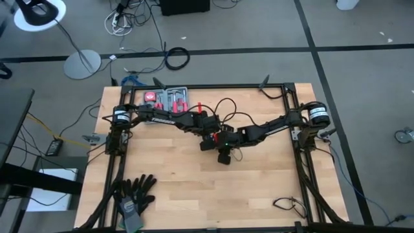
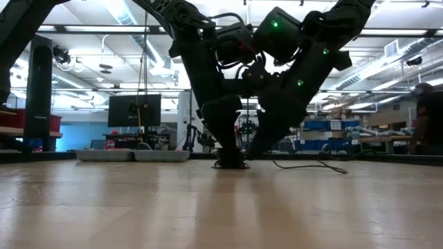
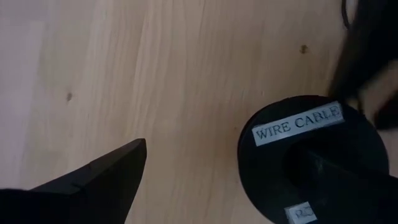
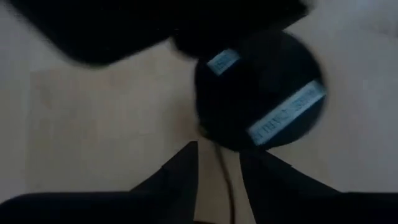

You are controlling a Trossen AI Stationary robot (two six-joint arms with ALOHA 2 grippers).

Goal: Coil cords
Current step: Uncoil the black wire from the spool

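A round black spool [image 3: 292, 118] with white labels, one reading "WIRE CABLE", lies flat on the wooden table at its middle [image 1: 224, 157]. A thin black wire [image 4: 225, 177] leads off the spool's edge and runs over the table toward the right. My left gripper [image 3: 217, 155] is open wide, pointing down, with one finger over the spool. My right gripper [image 4: 217, 152] hangs just beside the spool, open by a narrow gap, with the wire running between its fingers. Both arms meet over the spool [image 2: 230, 164]. My left gripper rests one finger [image 3: 336, 177] on the spool's flat top face [image 3: 273, 155], between its two labels, from above. The other finger [image 3: 99, 180] stands clear over bare table. The spool lies flat on the table. Whether my right gripper touches the wire, I cannot tell.
A tray of red-handled tools [image 1: 169, 98] stands at the far left. Black gloves [image 1: 134, 194] lie at the near left. A pair of glasses lies at the near right, a small cable at the far right edge. Dark frame rails [image 1: 299, 162] run along the sides.
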